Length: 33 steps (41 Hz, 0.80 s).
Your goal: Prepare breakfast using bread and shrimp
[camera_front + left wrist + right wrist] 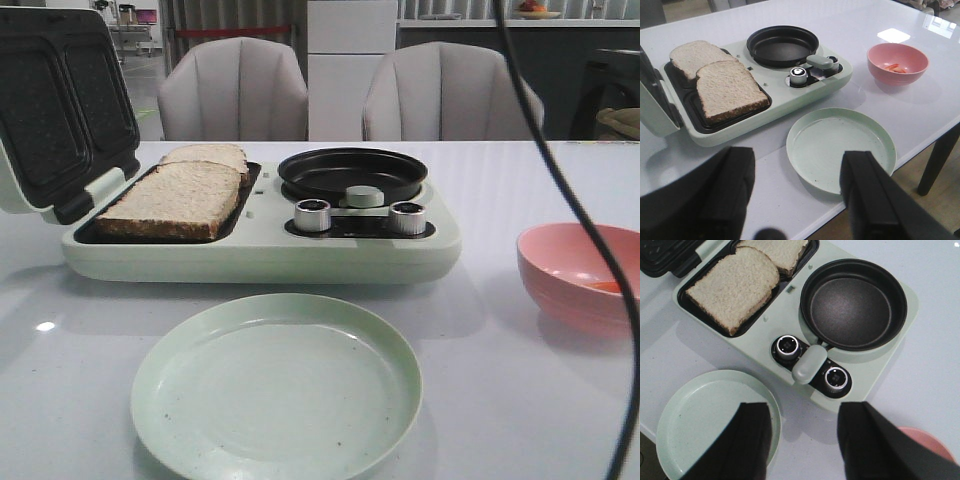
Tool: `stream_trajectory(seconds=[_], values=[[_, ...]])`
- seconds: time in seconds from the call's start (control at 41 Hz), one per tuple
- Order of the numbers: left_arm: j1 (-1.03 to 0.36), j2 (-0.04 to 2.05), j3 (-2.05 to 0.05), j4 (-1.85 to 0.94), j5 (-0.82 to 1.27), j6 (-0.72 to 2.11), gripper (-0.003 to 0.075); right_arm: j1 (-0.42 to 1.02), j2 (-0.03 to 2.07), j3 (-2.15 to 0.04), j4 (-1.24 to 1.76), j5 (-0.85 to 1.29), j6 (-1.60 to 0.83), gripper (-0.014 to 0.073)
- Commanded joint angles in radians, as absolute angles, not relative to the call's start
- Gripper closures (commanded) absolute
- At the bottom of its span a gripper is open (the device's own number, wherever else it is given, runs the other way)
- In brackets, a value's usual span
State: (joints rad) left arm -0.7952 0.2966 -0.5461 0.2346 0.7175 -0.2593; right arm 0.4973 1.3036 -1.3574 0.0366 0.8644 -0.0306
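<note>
Two bread slices (180, 195) lie overlapping in the open grill tray of a pale green breakfast maker (250, 255); they also show in the left wrist view (727, 90) and the right wrist view (735, 285). The shrimp (893, 67) lie in a pink bowl (897, 62) at the right (580, 275). My left gripper (797, 197) is open and empty above the table's front edge, near the green plate. My right gripper (802, 442) is open and empty, high above the table between the plate and the maker. Neither gripper shows in the front view.
An empty pale green plate (275, 385) lies in front of the maker. The maker holds a black round pan (352, 172), its green handle (364, 196) and two silver knobs (312, 214). Its lid (60, 105) stands open at the left. A black cable (590, 230) hangs at the right.
</note>
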Motion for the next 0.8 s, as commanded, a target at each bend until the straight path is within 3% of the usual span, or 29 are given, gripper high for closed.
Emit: stream_trajectory(seconds=[0.0,0.366,0.78], values=[[-0.803,0.306,-0.575,0.265,0.632,-0.259,0.0284,0.496,1.164,-1.252,0.042,0.713,-0.027,0.0161],[-0.803,0.391,-0.584,0.275,0.685,-0.254,0.0284,0.496,0.850,-0.841,0.038,0.532,-0.028,0.0161],[-0.799,0.861,-0.939,0.380,1.173,-0.285,0.0309,0.496,0.837,-0.817,0.038,0.530,-0.028,0.0161]])
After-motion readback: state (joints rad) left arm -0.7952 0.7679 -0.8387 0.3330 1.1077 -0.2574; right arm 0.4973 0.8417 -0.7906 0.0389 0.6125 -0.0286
